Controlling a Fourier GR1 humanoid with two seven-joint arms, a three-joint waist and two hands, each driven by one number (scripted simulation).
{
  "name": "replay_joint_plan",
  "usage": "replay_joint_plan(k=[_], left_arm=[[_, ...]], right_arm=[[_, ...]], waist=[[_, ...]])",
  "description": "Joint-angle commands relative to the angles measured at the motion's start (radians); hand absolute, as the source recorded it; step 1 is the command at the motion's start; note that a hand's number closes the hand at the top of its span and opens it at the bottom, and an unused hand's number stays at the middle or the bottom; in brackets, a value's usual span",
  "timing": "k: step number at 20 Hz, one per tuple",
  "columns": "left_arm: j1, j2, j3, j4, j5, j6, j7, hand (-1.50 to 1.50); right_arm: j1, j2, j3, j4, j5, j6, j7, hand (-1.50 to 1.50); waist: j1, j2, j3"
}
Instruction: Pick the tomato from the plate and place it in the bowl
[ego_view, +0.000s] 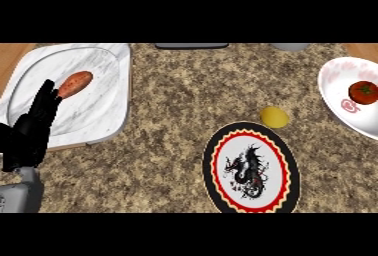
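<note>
Inspection of my station, taken from the head view looking down on the granite surface (170, 90).

My left robot hand (33, 127) stands at about 9 o'clock, fingers straight and relaxed, holding nothing. It overlaps the near edge of a marbled square tray (103, 65) at 10 o'clock, and its fingertips lie just beside an orange-brown oblong item, possibly a sweet potato (74, 83), which rests in the tray. I judge this hand to be parked, not working; that item is no part of the job.

My right robot hand does not show at all, so I cannot report its state.

The tomato (363, 92) sits at 3 o'clock in a white vessel with red patterning (336, 75), cut off by the right edge. Its wall looks raised, so it may be the bowl, not the plate; I cannot settle that from this angle.

At 5 o'clock lies a round black-rimmed plate with a red scalloped ring and a dragon motif (251, 167), with nothing on it. A lemon (274, 117) rests on the surface just beyond its far rim, between the plate and the tomato's vessel.

Judgement: if the white vessel is the bowl, the tomato is already placed. The tomato lies on the right side, so any handling would suit the right robot hand.
</note>
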Motion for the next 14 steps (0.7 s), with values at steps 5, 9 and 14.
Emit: replay_joint_plan(k=[5, 9, 14], left_arm=[[0.044, -0.006, 0.012, -0.001, 0.003, -0.009, -0.031, 0.00], [0.057, -0.004, 0.007, -0.066, 0.007, -0.014, 0.009, 0.00], [0.039, -0.014, 0.005, -0.043, -0.006, -0.011, 0.005, 0.00]], right_arm=[[0.349, 0.084, -0.111, -0.296, -0.204, 0.250, -0.013, -1.50], [0.468, 0.106, -0.194, -0.437, -0.343, 0.394, 0.039, -1.50], [0.630, 0.202, -0.243, -0.674, -0.461, 0.497, 0.048, -1.50]], waist=[[-0.020, -0.006, -0.003], [-0.006, -0.003, -0.002], [0.007, 0.003, -0.001]])
